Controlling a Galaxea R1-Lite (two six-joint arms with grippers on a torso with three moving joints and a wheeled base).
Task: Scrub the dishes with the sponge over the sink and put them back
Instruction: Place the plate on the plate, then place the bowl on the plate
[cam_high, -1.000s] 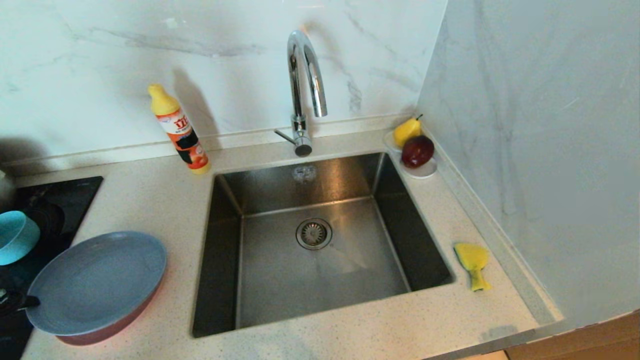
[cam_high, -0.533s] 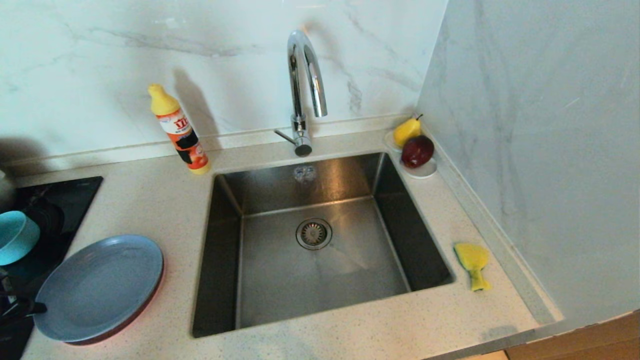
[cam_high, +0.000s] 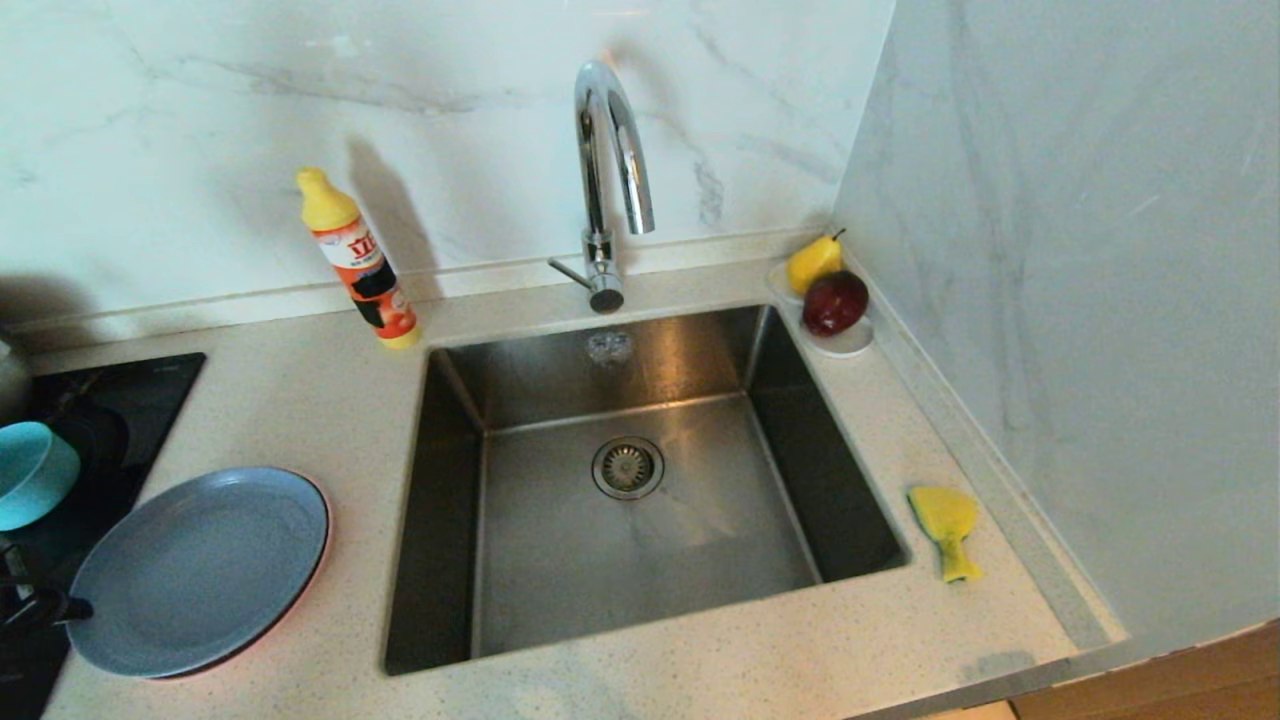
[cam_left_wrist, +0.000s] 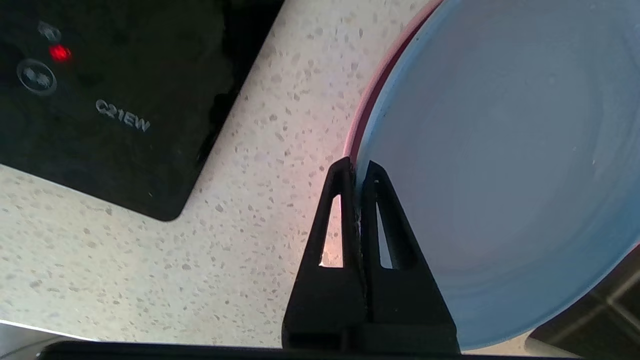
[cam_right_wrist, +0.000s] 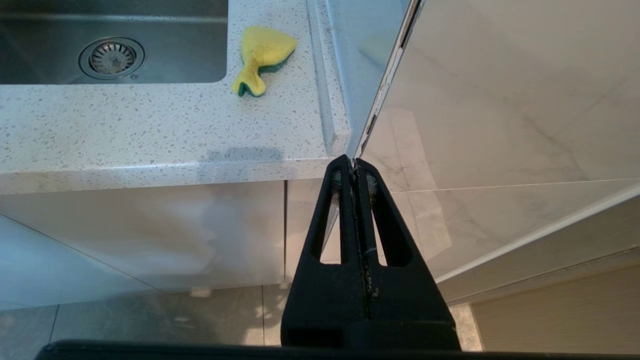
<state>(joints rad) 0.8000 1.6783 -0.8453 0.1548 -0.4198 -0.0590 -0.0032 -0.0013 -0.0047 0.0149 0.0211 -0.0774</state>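
Pinching the blue plate (cam_left_wrist: 500, 150) rim: left claw (cam_left_wrist: 354, 167) sits on the plate edge farthest from the sink (cam_high: 640, 480), fingers nearly pressed together with the rim between them. Blue plate is stacked on the pink plate (cam_high: 300, 600) on the bench (cam_high: 330, 400), left of the sink; teal bowl (cam_high: 35, 470) further left. Sponge (cam_high: 945, 525) lies right of the sink, long axis roughly front-to-back, well apart from the left claw. Right claw (cam_right_wrist: 354, 165) is pressed together and empty, parked higher than the bench, just past its front edge, nearer the sponge — likely its pick.
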